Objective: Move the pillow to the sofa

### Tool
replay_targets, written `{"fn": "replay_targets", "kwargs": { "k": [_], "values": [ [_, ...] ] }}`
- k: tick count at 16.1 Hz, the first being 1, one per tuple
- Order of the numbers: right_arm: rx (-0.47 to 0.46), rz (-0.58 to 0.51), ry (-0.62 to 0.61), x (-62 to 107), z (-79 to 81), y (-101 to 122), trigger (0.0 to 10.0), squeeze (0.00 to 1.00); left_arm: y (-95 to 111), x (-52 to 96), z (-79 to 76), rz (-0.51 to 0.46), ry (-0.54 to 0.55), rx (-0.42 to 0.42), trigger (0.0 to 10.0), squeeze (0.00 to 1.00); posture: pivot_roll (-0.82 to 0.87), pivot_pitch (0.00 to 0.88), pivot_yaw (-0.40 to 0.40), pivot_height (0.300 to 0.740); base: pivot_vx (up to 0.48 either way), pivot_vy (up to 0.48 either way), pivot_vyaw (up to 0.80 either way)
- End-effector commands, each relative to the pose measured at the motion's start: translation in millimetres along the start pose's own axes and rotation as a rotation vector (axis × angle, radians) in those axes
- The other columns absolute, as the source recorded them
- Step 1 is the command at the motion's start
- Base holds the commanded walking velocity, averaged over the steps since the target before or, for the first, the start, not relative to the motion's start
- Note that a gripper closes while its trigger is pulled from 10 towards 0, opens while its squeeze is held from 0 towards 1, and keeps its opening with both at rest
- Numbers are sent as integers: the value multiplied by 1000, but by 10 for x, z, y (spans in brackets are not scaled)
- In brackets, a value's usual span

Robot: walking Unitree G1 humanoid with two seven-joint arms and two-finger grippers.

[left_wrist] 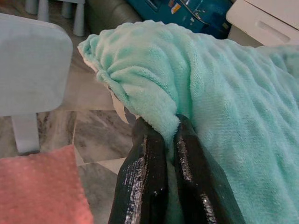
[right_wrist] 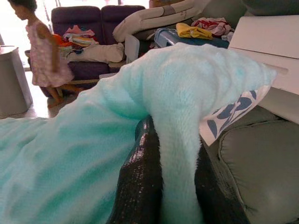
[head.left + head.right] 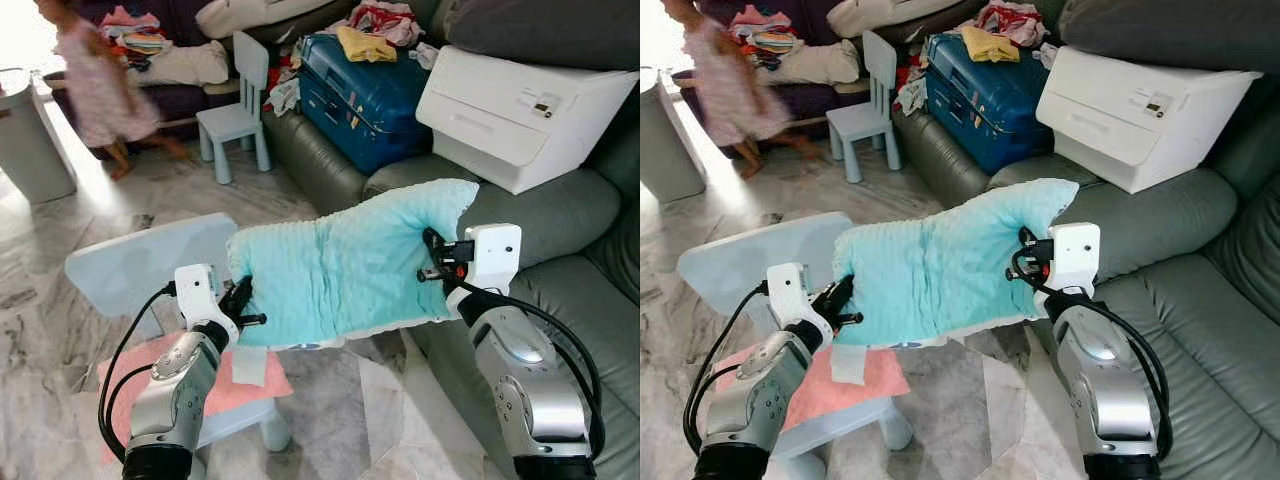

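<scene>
Now, pillow: the mint-green fleecy pillow (image 3: 350, 265) hangs stretched in the air between my two arms, its far end up over the front edge of the sofa (image 3: 560, 215), its near end out above the floor.
Pillow cover: in my right wrist view a white cloth with dark blue leaf shapes (image 2: 229, 114) peeks from under the fleece.
Left fingers: my left gripper (image 3: 240, 300) has its black fingers (image 1: 145, 172) pressed nearly together on a bunched fold at the pillow's near corner.
Right fingers: my right gripper (image 3: 432, 255) pinches the other end, a fold of fleece running down between the two fingers (image 2: 140, 182), which stand only as far apart as the fold is thick.
Sofa: grey-green leather, just beside and under my right arm; a white box-shaped appliance (image 3: 525, 110) rests on its seat, and a blue suitcase (image 3: 360, 95) heaped with clothes lies farther along.
Below the pillow: a pale blue child's chair (image 3: 140, 265) with a pink cushion (image 3: 210, 385) on its seat, standing on the marble floor (image 3: 60, 320).
Farther off: a second pale blue child's chair (image 3: 238, 115), a grey bin (image 3: 30, 140), a dark purple sofa (image 2: 86, 28) piled with laundry, and a person (image 3: 95, 85) in a pink dress walking past it.
</scene>
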State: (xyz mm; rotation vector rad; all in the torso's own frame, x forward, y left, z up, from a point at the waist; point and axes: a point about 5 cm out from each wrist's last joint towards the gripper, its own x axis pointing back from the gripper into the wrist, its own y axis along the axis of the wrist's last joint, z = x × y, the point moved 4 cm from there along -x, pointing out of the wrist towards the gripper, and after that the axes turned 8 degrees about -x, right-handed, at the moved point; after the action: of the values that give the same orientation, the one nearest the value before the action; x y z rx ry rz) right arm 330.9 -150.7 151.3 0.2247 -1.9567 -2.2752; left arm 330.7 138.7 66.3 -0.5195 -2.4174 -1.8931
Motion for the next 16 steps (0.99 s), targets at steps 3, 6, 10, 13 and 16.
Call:
{"fn": "replay_targets", "kwargs": {
  "k": [3,6,10,13,16],
  "values": [
    [-4,-26,18,-3,33,68,10000,0,66,-4,-52,-16,-23,-9,10000,0,-164,0,13,740,0,210,0],
    [0,-27,21,-5,35,70,10000,0,61,-1,-63,-12,-27,-11,10000,0,-163,0,11,740,0,389,0],
    [1,-25,21,-6,33,65,10000,0,51,-6,-72,-4,-32,-16,10000,0,-163,0,11,740,0,480,0],
    [3,-24,21,-6,29,65,10000,0,39,-5,-84,1,-35,-17,10000,0,-163,0,10,740,0,480,0],
    [4,-23,20,-6,30,64,10000,0,32,-4,-93,5,-39,-16,10000,0,-164,0,11,740,0,480,0]
  ]
}}
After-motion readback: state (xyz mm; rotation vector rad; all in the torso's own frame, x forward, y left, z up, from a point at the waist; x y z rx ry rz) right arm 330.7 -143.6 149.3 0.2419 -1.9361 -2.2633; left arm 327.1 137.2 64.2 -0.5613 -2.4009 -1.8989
